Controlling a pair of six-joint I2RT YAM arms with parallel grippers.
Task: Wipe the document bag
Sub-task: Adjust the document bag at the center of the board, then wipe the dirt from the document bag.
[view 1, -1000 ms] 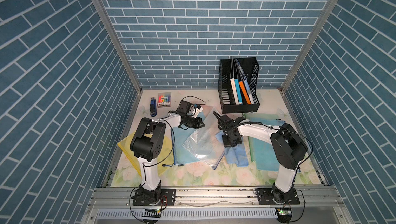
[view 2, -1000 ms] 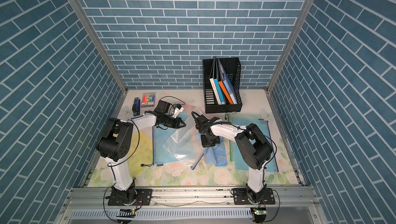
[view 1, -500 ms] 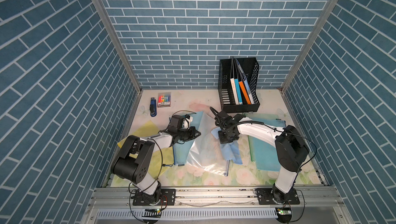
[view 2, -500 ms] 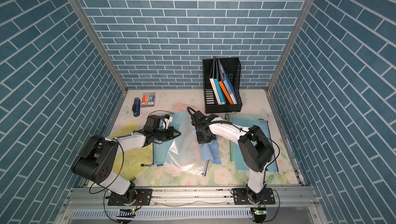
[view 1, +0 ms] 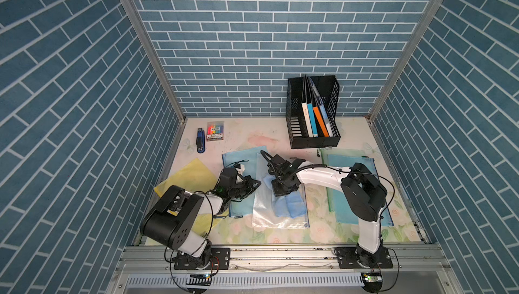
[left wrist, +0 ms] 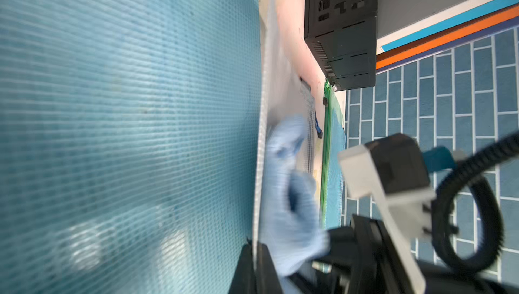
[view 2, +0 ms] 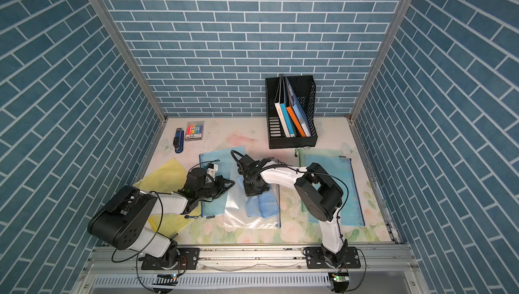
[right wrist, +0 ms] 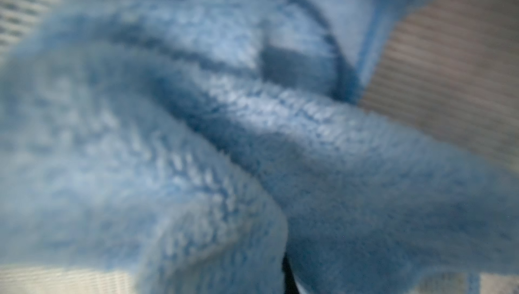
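Floral table mat (view 1: 280, 236) sits nearest my bases. Next out, the clear mesh document bag (view 1: 266, 216) lies flat at table centre, long side running front to back, with a blue zip line down its right edge. Its left part overlaps a blue mesh bag (view 1: 238, 200).

A light blue microfibre cloth (view 1: 290, 208) sits bunched on the document bag's middle, spilling a bit past the zip edge. My right gripper (view 1: 283, 190) points straight down onto the far end of the cloth. The jaws are closed and fabric is pinched in them. The right wrist view is filled with blurry cloth folds (right wrist: 252, 138), and bag mesh shows only at the corners.

My left gripper (view 1: 256, 184) reaches in low from the left, and its tip meets the document bag's left edge. In the left wrist view the black fingers (left wrist: 244, 270) are closed, and the bag's white edge strip runs between them, so I'm clamping that edge. The moving cloth and my right gripper are blurred there.

Off to the left, a yellow bag (view 1: 188, 177) lies partly under my left arm. On the right is a blue bag with a green zip edge (view 1: 339, 214), and my right elbow is above it.

Further back left, a blue stapler (view 1: 200, 143) sits just beside a highlighter pack (view 1: 215, 131). Against the back wall on the right is a black file rack (view 1: 295, 115) with upright folders in white, blue and orange.
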